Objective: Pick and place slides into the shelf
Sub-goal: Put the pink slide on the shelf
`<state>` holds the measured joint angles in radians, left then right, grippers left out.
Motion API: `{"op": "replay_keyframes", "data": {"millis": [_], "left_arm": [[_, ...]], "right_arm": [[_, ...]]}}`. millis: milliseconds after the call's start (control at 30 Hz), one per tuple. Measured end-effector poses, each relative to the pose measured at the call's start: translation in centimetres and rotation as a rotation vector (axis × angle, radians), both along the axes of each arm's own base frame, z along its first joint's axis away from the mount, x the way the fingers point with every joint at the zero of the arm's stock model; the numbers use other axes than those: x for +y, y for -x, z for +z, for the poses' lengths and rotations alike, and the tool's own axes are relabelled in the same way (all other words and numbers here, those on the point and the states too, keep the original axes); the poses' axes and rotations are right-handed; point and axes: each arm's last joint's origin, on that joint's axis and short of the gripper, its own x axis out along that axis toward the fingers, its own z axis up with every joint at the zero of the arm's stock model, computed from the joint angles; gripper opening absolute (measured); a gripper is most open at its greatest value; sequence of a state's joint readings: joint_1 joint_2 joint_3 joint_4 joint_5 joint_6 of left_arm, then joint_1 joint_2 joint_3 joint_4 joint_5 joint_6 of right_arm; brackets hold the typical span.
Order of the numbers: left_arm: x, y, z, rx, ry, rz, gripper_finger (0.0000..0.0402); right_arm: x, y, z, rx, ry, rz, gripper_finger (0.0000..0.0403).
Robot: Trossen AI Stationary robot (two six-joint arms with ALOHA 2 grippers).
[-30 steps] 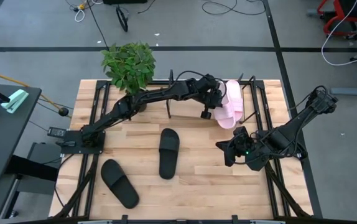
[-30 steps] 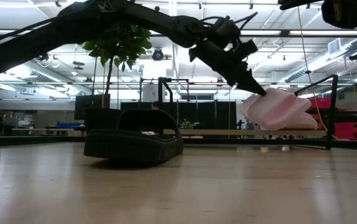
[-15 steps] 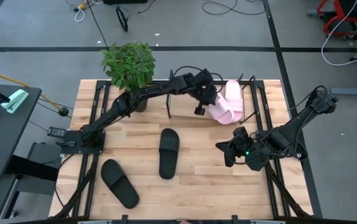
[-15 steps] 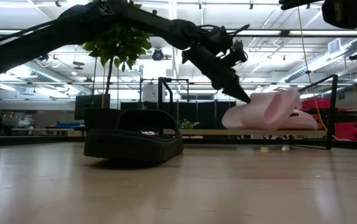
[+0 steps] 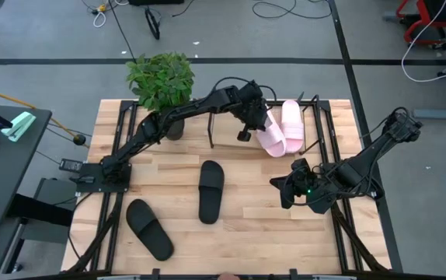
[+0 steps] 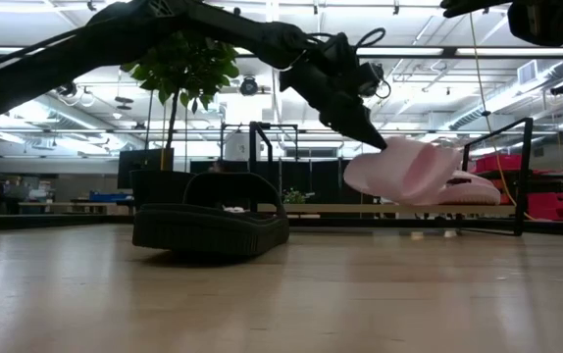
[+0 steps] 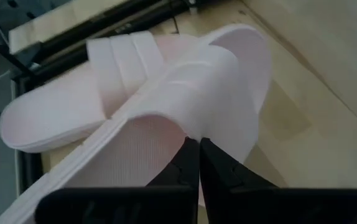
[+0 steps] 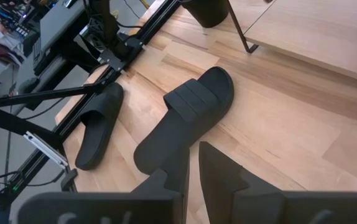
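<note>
My left gripper [image 5: 246, 132] reaches over the shelf [image 5: 227, 136] at the table's far side and is shut on a light pink slide [image 5: 270, 140]. That slide is tilted on its edge, beside the second pink slide [image 5: 291, 123], which lies flat on the shelf base [image 6: 340, 209]. Two black slides rest sole-down on the table, one in the middle [image 5: 211, 189] and one near the left front corner [image 5: 149, 228]. My right gripper [image 5: 280, 191] waits raised over the table's right side, open by a narrow gap. My left gripper pinches the edge of the pink slide's wide strap [image 7: 188, 124] between its two fingers, slanting down from the table's left. The slide [image 6: 404, 167] hangs tilted below the fingertips, just above the shelf base, leaning toward the second pink slide [image 6: 478, 186].
A potted plant [image 5: 161, 78] stands at the table's far left, beside the shelf's left end frame [image 5: 211, 128]. Black mounting rails run along both table sides [image 5: 114, 202]. Bare wood lies between the middle black slide [image 8: 185, 118] and the right gripper.
My left gripper has carried the pink slide toward the table's left and slightly toward the far edge, staying shut. The slide has come off the top of the second pink slide and now hangs beside it, at about the same height as before.
</note>
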<state>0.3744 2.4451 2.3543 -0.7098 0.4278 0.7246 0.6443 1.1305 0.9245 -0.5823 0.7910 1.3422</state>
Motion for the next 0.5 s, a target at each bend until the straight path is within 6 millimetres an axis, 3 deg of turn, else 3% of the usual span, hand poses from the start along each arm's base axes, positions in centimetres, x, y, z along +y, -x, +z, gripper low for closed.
{"op": "replay_keyframes", "data": {"millis": [267, 500], "left_arm": [[0.9, 0.6, 0.0, 0.019, -0.024, -0.017, 0.0006], [1.8, 2.2, 2.7, -0.013, -0.043, -0.014, 0.0004]], "right_arm": [[0.0, 0.0, 0.0, 0.0, -0.001, -0.001, 0.0042], [0.0, 0.0, 0.0, -0.006, -0.013, -0.009, 0.0042]]}}
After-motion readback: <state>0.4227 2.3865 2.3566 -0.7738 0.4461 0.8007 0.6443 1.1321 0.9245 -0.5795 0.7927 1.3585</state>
